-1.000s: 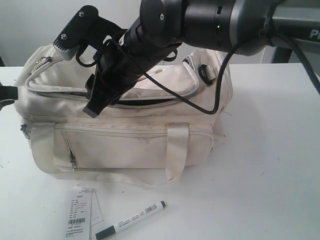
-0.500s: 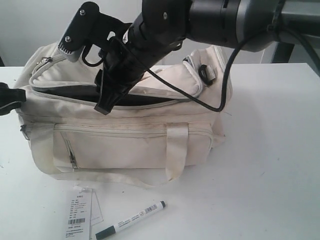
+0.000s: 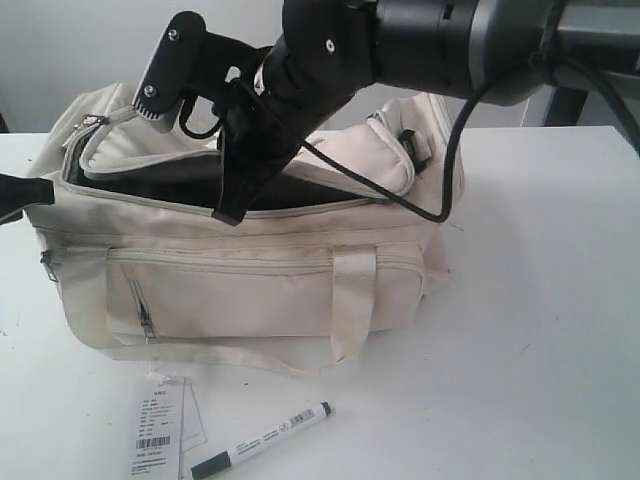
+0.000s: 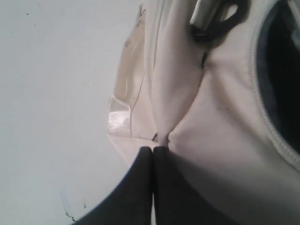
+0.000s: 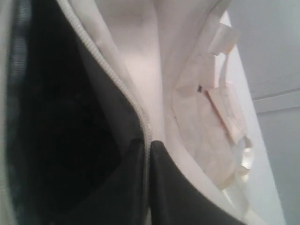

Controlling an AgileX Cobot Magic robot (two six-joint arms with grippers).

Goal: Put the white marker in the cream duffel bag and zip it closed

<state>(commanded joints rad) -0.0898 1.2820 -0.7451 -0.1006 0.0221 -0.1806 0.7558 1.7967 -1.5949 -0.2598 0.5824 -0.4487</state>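
Note:
The cream duffel bag stands on the white table with its top flap raised and its dark inside showing. My right gripper reaches across from the right and is shut on the flap's zipper edge, with its own tips pinching it. At the bag's left end, my left gripper is shut on a fold of the bag's fabric, tips together. The white marker, with its black cap, lies on the table in front of the bag, away from both grippers.
A white paper barcode tag lies next to the marker, left of it. The bag's shoulder strap trails on the table in front. The right arm's black cable hangs over the bag's right end. A black strap ring sits near the left gripper.
My right gripper has pulled the flap's edge up and to the right, and the dark opening has grown much wider. The left gripper has kept its hold at the bag's left end.

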